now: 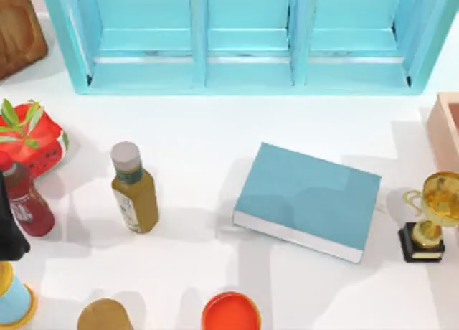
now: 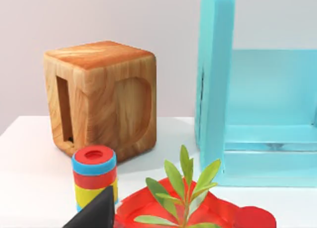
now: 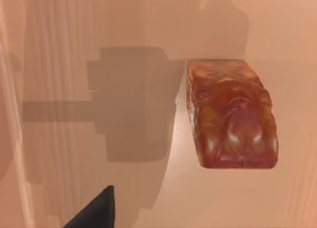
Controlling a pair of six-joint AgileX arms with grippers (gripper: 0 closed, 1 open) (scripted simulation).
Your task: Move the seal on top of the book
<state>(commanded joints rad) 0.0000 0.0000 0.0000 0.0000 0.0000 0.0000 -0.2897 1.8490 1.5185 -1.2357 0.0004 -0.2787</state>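
Note:
The seal point(image 3: 230, 114), a reddish-brown glossy block, rests on the pale pink floor of a pink box point(image 3: 148, 20). That box point(image 1: 446, 129) stands at the table's right edge. My right gripper point(image 3: 94, 210) hovers above the box floor, beside the seal and apart from it; its shadow falls on the floor next to the seal. The book point(image 1: 307, 199), light teal with white page edges, lies flat right of the table's middle with nothing on it. My left gripper point(image 1: 8, 229) is parked at the far left edge, by the dark red bottle point(image 1: 27, 201).
A teal shelf unit point(image 1: 244, 43) spans the back. A wooden block point(image 1: 18, 29) sits back left, and a red planter point(image 1: 32, 136) with leaves at the left. An olive bottle point(image 1: 133, 190) stands left of the book, a gold trophy point(image 1: 429, 215) to its right, and a red-orange bowl point(image 1: 231, 312) in front.

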